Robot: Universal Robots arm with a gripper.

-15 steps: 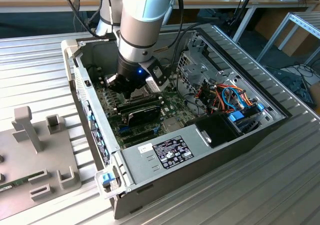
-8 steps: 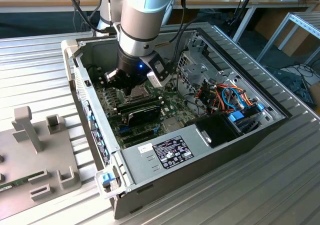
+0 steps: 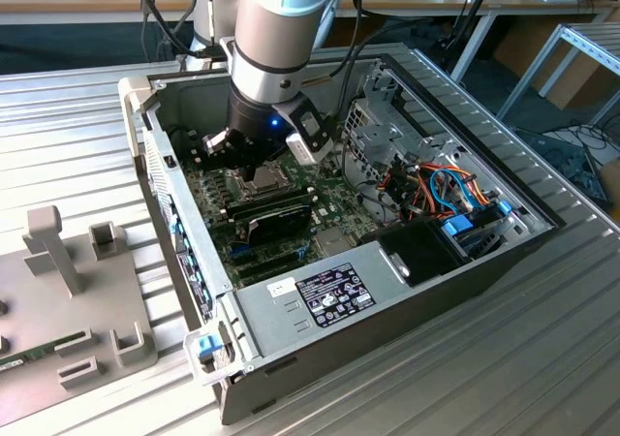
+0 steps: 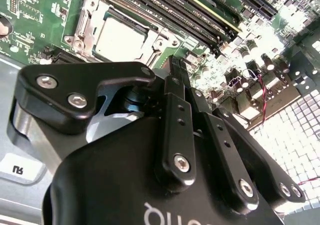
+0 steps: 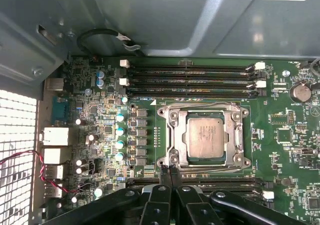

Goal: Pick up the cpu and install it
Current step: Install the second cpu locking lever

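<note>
- Small square silver-grey metal-topped cpu (image 5: 205,138) sits flat in the metal socket frame (image 5: 234,135) on the green motherboard (image 5: 285,135), inside the open grey computer case (image 3: 291,305).
- Black two-finger gripper (image 5: 170,171) hovers just beside the socket edge, fingers pinched together, holding nothing.
- Long black memory sticks (image 5: 190,77) run beside the socket.

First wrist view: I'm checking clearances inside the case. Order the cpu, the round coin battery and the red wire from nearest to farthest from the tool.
1. cpu, seated in its socket, just beyond the tool.
2. red wire, by the rear ports.
3. coin battery, far board corner.
</note>
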